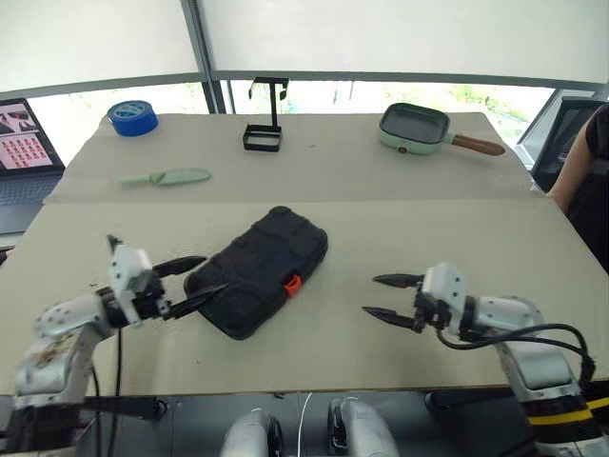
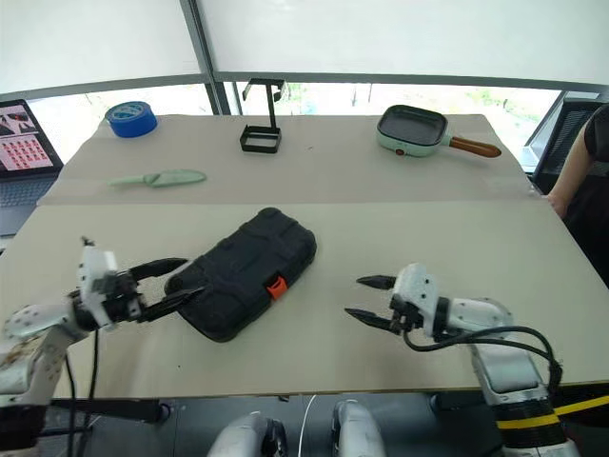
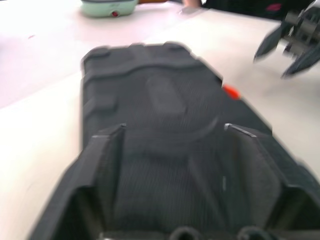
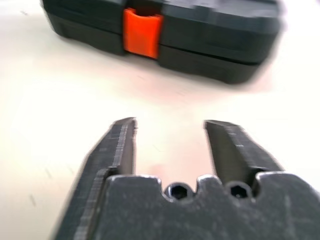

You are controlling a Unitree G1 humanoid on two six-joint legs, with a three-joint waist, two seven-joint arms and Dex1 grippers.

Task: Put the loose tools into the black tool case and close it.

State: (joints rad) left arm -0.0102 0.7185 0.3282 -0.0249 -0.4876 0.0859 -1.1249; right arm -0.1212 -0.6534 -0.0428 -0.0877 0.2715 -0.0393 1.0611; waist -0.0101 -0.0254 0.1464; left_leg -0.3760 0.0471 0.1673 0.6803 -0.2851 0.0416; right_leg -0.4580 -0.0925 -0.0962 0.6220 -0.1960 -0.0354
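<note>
Left hand (image 1: 190,281): held low over the table (image 1: 400,238) at the 8 o'clock side of the head view, forearm reaching in from the lower left corner. Its two black fingers are spread and released; they point toward 3 o'clock at the near left end of the black tool case (image 1: 259,271). The fingertips sit at the case's edge; contact cannot be confirmed. In the left wrist view the spread fingers (image 3: 252,165) flank the ribbed shell of the case.

Right hand (image 1: 385,297): held low at the 4 o'clock side, forearm entering from the lower right corner. Fingers are spread and released, grasping nothing, and point toward 9 o'clock at the case, with bare table between fingertips and case. The right wrist view shows both fingers (image 4: 120,145) apart over bare table.

Black tool case: lies flat near the table centre, between the two hands. Its long axis runs diagonally from 7 o'clock to 1 o'clock. The lid is down, so the contents cannot be seen. The orange latch (image 1: 292,283) sits on the long side that faces the right hand.

Far half of the table: blue tape roll (image 1: 132,117) at 11 o'clock, pale green knife (image 1: 166,177) at 10 o'clock, black wire stand (image 1: 265,119) at 12 o'clock, green pan (image 1: 416,128) at 1 o'clock.
</note>
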